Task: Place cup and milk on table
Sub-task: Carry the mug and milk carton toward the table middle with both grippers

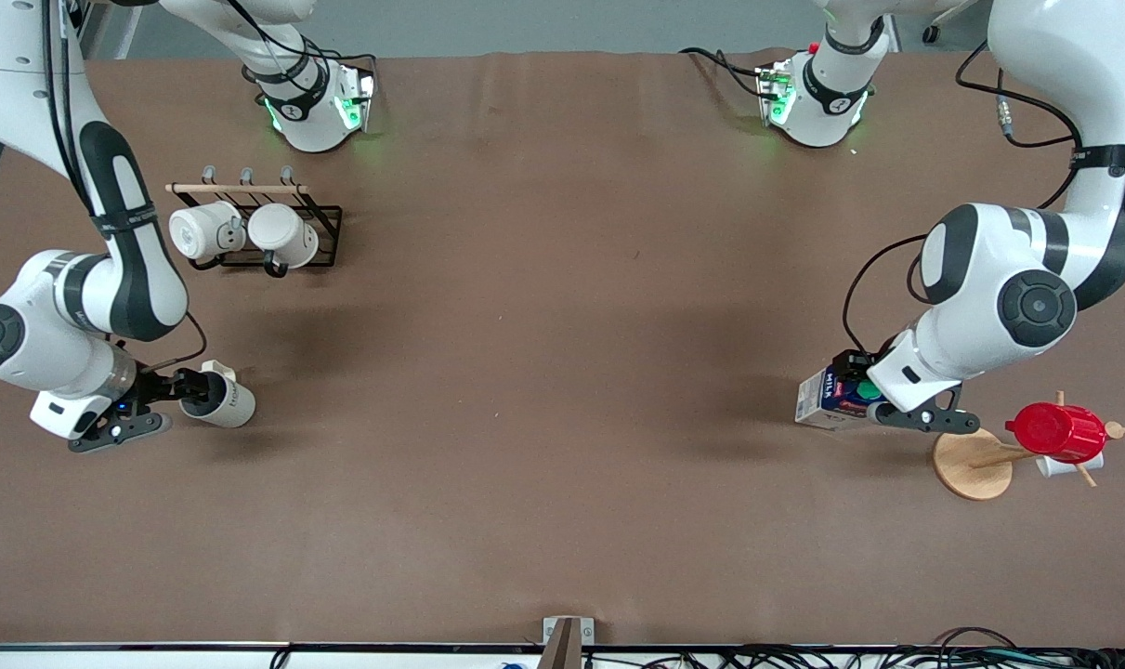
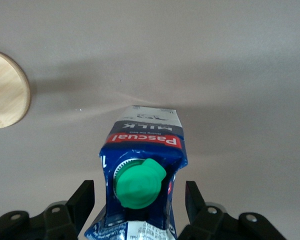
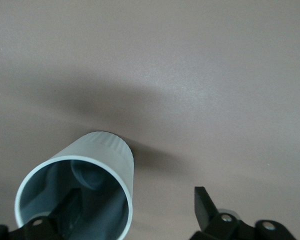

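Observation:
The cream cup (image 1: 223,398), with a dark inside and small dark lettering, rests on the brown table (image 1: 562,372) toward the right arm's end. My right gripper (image 1: 189,390) is open at its rim. In the right wrist view one finger (image 3: 70,212) is inside the cup (image 3: 97,165) and the other finger (image 3: 204,206) is outside, clear of the wall. The milk (image 1: 831,400) stands on the table toward the left arm's end. My left gripper (image 1: 861,398) is open and straddles its top. In the left wrist view both fingers (image 2: 85,200) stand apart from the carton (image 2: 145,150).
A black wire rack (image 1: 325,223) with two white mugs (image 1: 283,234) stands farther from the front camera than the cup. A wooden mug tree (image 1: 973,465) with a red cup (image 1: 1056,430) stands beside the milk; its round base shows in the left wrist view (image 2: 5,90).

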Robot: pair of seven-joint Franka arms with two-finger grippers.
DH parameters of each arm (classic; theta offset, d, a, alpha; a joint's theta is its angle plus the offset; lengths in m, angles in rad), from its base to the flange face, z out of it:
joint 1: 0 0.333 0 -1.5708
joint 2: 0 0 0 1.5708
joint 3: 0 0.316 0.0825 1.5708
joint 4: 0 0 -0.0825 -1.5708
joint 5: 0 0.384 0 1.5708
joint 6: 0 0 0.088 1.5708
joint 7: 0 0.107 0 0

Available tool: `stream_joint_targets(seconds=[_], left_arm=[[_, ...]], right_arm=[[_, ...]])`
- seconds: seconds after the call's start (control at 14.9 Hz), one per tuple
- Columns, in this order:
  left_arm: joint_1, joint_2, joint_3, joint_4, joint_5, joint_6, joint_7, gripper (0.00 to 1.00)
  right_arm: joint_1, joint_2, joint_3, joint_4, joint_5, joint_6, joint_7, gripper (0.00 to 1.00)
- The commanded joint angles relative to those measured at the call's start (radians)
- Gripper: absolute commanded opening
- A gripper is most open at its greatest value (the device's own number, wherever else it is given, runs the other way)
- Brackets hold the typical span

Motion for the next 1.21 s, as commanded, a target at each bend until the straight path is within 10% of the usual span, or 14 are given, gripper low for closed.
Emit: stream_joint_targets(seconds=[0.0,0.4,1.14], left_arm=[[0.003,-0.002,-0.01,-0.004,0.02,-0.01,-0.013,0.58],[0.005,-0.005,-0.01,0.033,0.016,-0.036,-0.017,0.33],[-0.014,-0.046,-0.048,0.222,-0.015,-0.226,-0.085,0.34]], right_arm=[[-0.002,-0.006,0.009,-0.037,0.002,0.038,-0.018,0.83],[0.005,0.004,0.01,-0.035,0.057,0.032,-0.012,0.04],[0.101,-0.12,0.056,0.049,0.146,-0.29,0.281,0.0]])
